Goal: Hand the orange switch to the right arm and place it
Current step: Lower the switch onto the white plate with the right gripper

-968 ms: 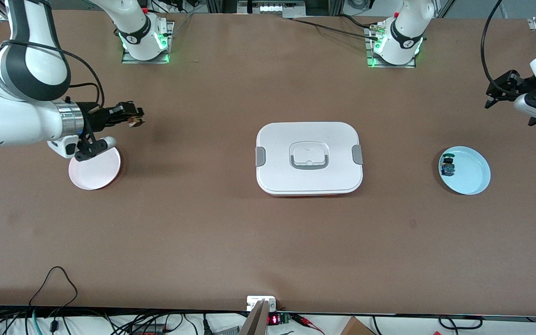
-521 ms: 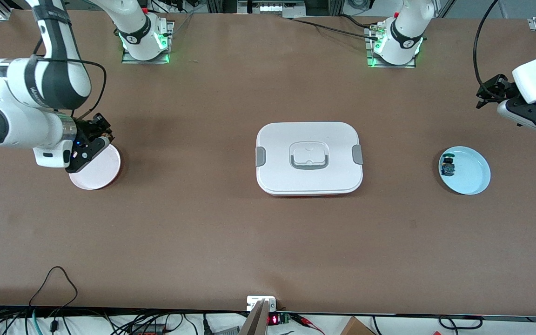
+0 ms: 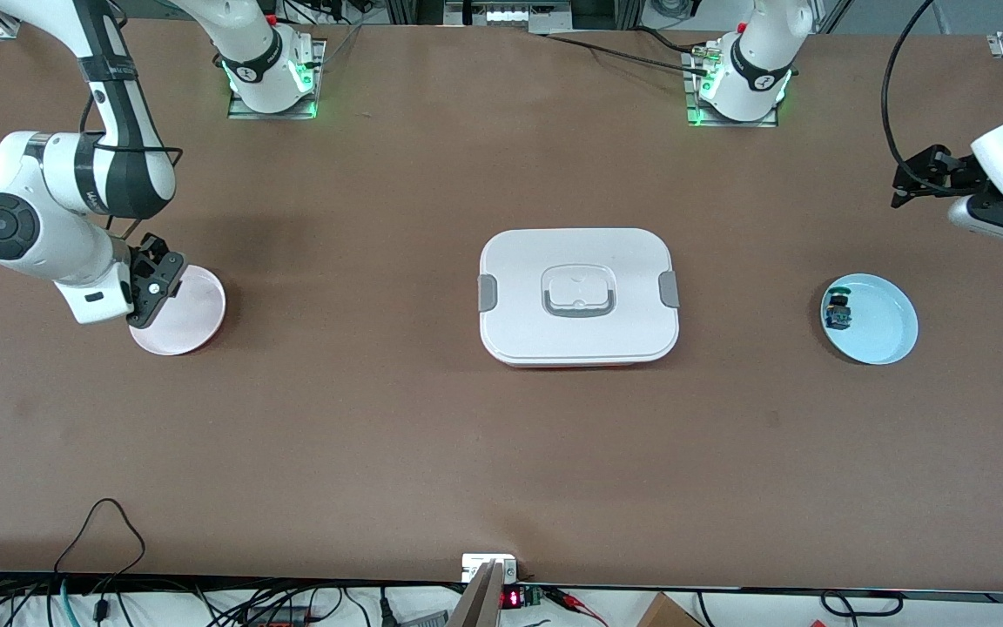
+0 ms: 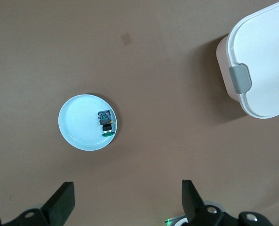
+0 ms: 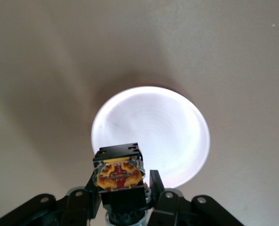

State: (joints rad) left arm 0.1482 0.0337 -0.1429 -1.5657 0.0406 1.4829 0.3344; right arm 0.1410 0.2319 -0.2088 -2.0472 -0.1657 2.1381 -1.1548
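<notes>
In the right wrist view the orange switch (image 5: 119, 172), a black body with an orange face, sits clamped in my right gripper (image 5: 123, 182), which is shut on it. It hangs over the edge of the pale pink plate (image 5: 158, 132). In the front view my right gripper (image 3: 156, 277) points down at the rim of that plate (image 3: 192, 313), toward the right arm's end of the table; the switch is hidden there. My left gripper (image 3: 918, 178) waits open and empty in the air at the left arm's end, its fingers (image 4: 61, 205) spread wide.
A white lidded container (image 3: 578, 296) with grey clips stands mid-table. A light blue plate (image 3: 880, 322) near the left arm's end holds a small blue and green part (image 3: 838, 311). The part (image 4: 106, 123) and the plate (image 4: 78, 125) also show in the left wrist view.
My right gripper has turned from level to pointing down and swung over the pink plate's edge, still holding the switch. The left arm has shifted only slightly.
</notes>
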